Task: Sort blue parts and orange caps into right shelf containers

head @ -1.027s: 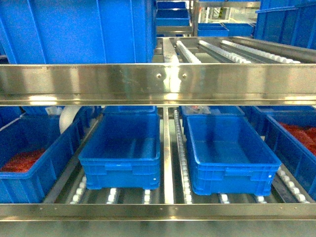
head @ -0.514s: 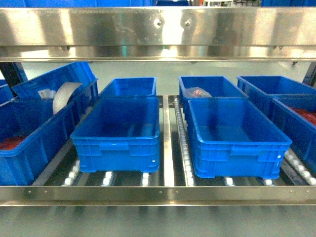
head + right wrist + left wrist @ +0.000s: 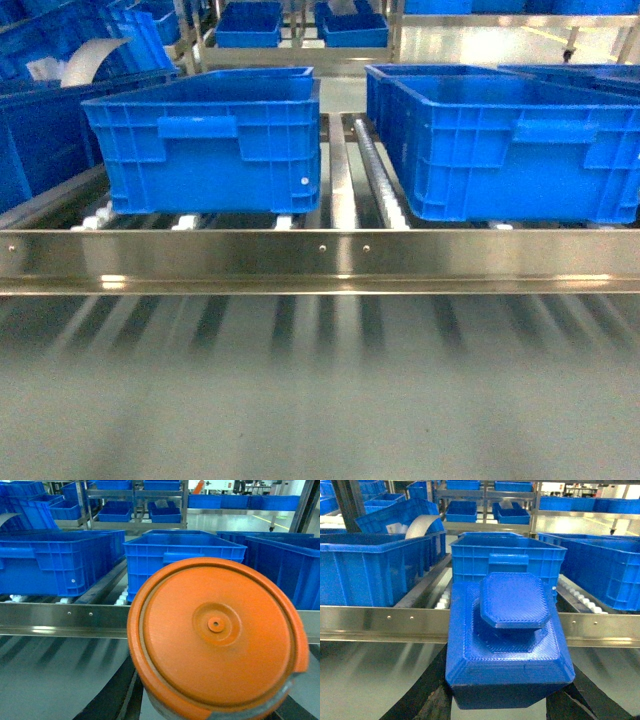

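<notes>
In the left wrist view a blue part [image 3: 507,645], a stepped block with an octagonal knob on top, sits between my left gripper's [image 3: 502,705] black fingers [image 3: 427,700], which are shut on it. My right gripper [image 3: 210,707] is shut on a round orange cap [image 3: 215,635] that fills much of the right wrist view. Both are held in front of the steel shelf [image 3: 320,260], short of its front rail. Two blue containers [image 3: 205,140] [image 3: 510,140] stand on the rollers behind the rail. Neither gripper shows in the head view.
More blue crates stand at the far left [image 3: 40,130], one with a white roll [image 3: 90,60] in it. Further racks with crates [image 3: 250,25] lie behind. A grey floor [image 3: 320,400] spreads below the rail. A roller track [image 3: 375,170] runs between the two front crates.
The head view has dropped: the upper rail left the frame, the lower front rail rose to mid-frame, and the crates are seen from the side instead of from above.
</notes>
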You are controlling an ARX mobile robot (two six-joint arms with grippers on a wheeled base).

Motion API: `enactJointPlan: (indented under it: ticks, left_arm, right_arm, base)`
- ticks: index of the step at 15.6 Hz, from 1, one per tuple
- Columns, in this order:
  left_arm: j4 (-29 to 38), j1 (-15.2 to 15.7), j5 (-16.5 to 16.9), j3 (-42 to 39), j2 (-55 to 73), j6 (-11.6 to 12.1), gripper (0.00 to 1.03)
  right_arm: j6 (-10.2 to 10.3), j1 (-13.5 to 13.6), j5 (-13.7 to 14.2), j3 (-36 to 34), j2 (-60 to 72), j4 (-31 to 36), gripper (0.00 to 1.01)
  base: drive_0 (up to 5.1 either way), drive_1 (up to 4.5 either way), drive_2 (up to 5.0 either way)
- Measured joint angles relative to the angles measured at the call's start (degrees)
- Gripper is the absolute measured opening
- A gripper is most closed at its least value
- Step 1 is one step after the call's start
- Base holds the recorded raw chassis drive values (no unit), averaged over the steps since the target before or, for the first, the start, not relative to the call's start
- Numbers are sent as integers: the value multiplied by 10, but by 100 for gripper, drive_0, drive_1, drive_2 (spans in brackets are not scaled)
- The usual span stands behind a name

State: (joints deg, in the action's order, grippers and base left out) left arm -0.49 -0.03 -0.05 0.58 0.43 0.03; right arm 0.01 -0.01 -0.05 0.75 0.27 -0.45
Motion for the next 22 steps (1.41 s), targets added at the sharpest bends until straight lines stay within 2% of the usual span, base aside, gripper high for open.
enactJointPlan:
  ticks: [15, 22]
  left_arm:
    - [1, 0, 0, 0, 0, 0, 42]
    - [1, 0, 0, 0, 0, 0, 42]
  right_arm:
    - [0, 0, 0, 0, 0, 1, 42]
    - [0, 0, 0, 0, 0, 1, 42]
  base:
    - [0, 0, 0]
    - [0, 409, -409]
